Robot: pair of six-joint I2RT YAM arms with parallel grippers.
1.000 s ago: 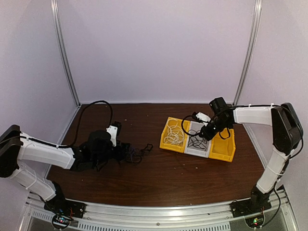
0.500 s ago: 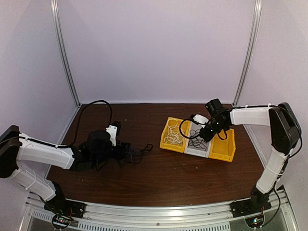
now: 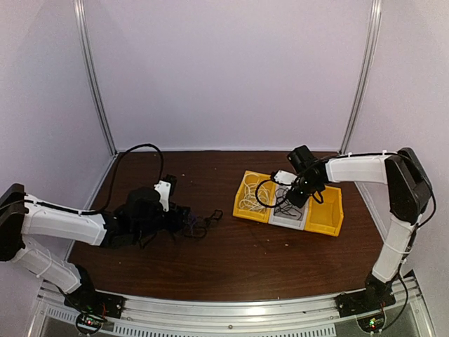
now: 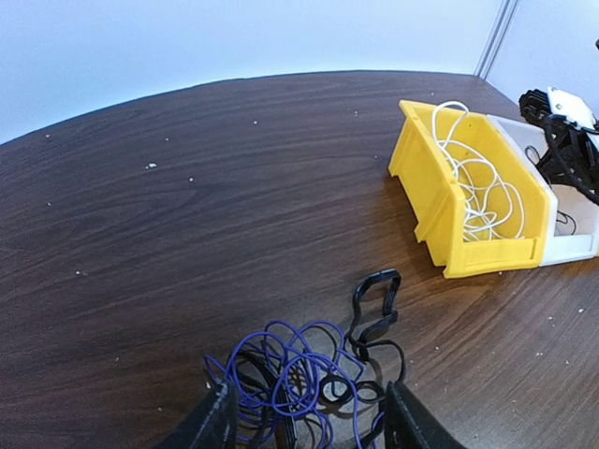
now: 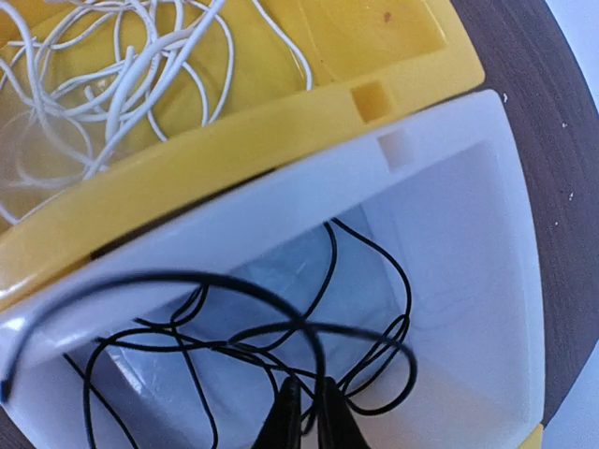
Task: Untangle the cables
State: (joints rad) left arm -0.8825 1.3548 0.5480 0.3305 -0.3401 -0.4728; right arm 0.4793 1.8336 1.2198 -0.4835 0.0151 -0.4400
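Right gripper (image 5: pixel 304 412): fingers nearly together, pinched on black cable (image 5: pixel 309 327) in white bin (image 5: pixel 449 215). Left gripper (image 4: pixel 304 421): parted around tangled purple and black cables (image 4: pixel 299 374) on table (image 4: pixel 187 215). White cable (image 4: pixel 482 182) is contained in yellow bin (image 4: pixel 426 192).

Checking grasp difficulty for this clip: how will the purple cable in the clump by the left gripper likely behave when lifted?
The purple cable lies in loose thin loops, so it is probably floppy and light. It interlaces with the black cable, so lifting it would likely drag that along.
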